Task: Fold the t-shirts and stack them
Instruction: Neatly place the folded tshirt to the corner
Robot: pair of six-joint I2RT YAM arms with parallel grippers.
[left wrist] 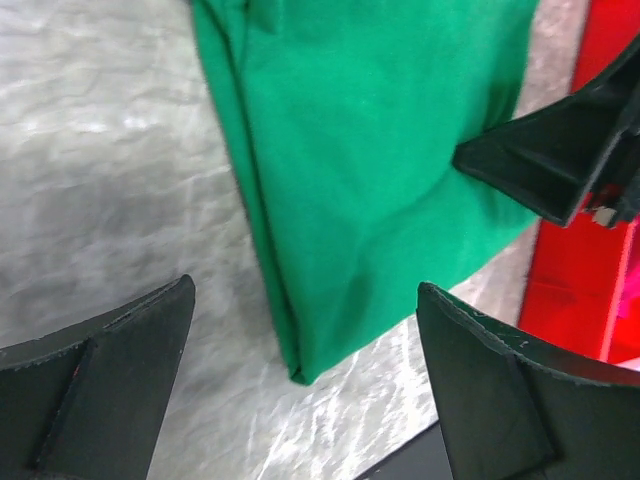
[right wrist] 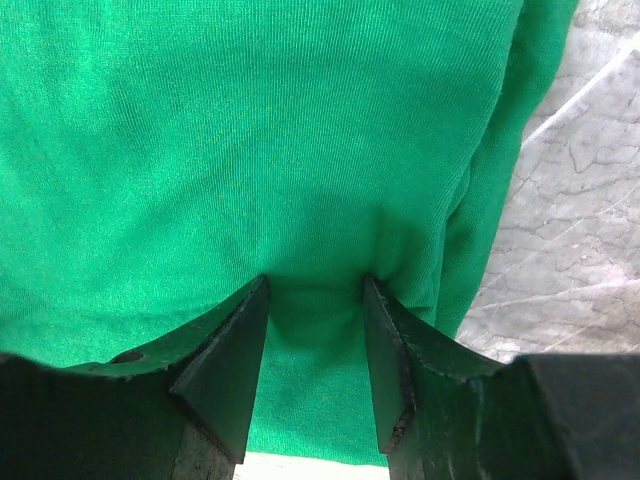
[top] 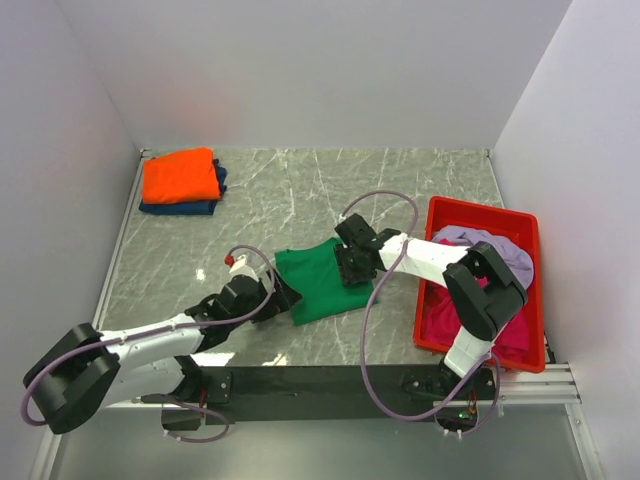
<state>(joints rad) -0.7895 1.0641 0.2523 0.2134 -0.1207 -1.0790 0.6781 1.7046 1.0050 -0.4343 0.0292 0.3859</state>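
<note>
Noted green shirt [top: 320, 280] folded to a rough rectangle, lying flat near centre of table [top: 300, 190]. Found right gripper [right wrist: 315, 285] at the 3 o'clock edge of that shirt, jaws part open on cloth lying flat between them. Found left gripper [left wrist: 305, 290] spread wide and holding nothing, poised over the 7 o'clock corner of the same shirt.

Logged orange shirt [top: 180, 175] folded atop navy shirt [top: 185, 207] at 10 o'clock on table. Logged lilac shirt [top: 500, 250] and magenta shirt [top: 440, 320] crumpled inside bin [top: 480, 208] at 4 o'clock.

Handling, by judgement:
- Rated light, soft and limp knit, not fragile.
- Expect sag and slump from any single pinch.
- Expect drag on the marbled surface rather than a clean slide.
- Expect folded layers to shear apart unless all are caught together.
- Advise taking hold at two corners or along the doubled edge at 9 o'clock, where the left wrist view shows the thickest purchase.
- Advise against lifting by the middle of the panel.

Markings: searched shirts, bin and both grippers for brands, labels and writing. Found none legible. Saw no neck tag.
</note>
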